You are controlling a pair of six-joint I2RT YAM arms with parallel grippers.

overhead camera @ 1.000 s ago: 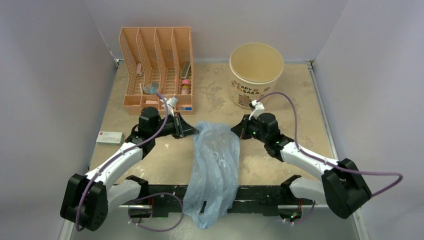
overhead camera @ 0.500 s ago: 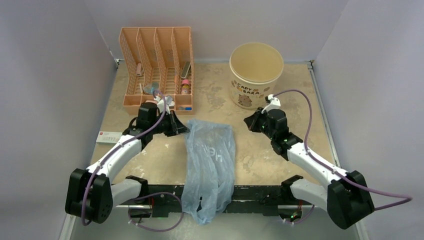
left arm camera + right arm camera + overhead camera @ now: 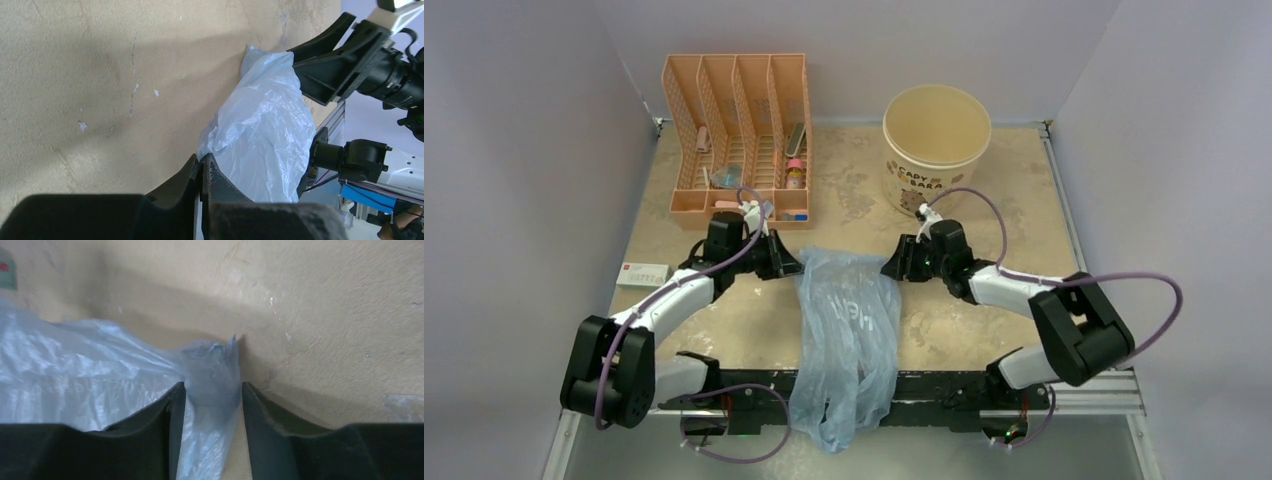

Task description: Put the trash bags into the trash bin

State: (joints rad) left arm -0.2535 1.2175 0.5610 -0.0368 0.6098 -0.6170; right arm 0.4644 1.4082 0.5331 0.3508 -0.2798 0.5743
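Trash bag (image 3: 849, 330) of thin, crinkled light-blue film lies stretched along the middle of the table (image 3: 984, 200), its far end spread between the two grippers and its near end draped over the black rail at the table's near edge, between the arm bases. The left gripper (image 3: 796, 262) sits at the far-left corner of the trash bag with its fingers pressed together; in the left wrist view a sliver of pale film shows in the seam between the closed fingers (image 3: 220, 182), and the bag billows out from their tips, so the jaws are clamped on the film. The right gripper (image 3: 892, 268) is low at the far-right corner, its jaws apart; in the right wrist view a bunched tuft of the film (image 3: 212, 375) stands in the gap between the two dark fingers (image 3: 270, 415), which lie on either side of it without pinching it flat. The trash bin (image 3: 936, 140), a round cream bucket with brown lettering, stands upright and open-topped at the far right of the table, just beyond the right gripper and apart from the bag. An orange mesh file organizer (image 3: 736, 130) stands at the far left, and a small white box (image 3: 643, 274) lies near the table's left edge.
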